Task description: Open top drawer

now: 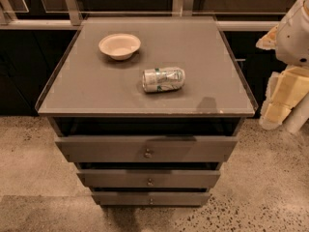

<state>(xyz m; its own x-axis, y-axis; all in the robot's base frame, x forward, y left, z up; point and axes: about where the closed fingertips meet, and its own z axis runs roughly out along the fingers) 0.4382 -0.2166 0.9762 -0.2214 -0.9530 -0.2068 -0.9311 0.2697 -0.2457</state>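
The top drawer (145, 150) is the widest grey-brown front, just under the cabinet's tabletop (96, 91). Its small round metal knob (148, 153) sits at the centre. A dark gap shows between the tabletop's front edge and the drawer front. Two narrower drawers (148, 179) (150, 198) with like knobs lie below it. My arm, white with cream-yellow parts, is at the right edge of the view. My gripper (282, 98) hangs there beside the cabinet's right side, apart from the drawer and its knob.
A beige bowl (119, 46) stands on the tabletop at the back left. A green-and-white can (163, 79) lies on its side near the middle. Dark cabinets and a rail run behind. Speckled floor (260, 197) surrounds the cabinet.
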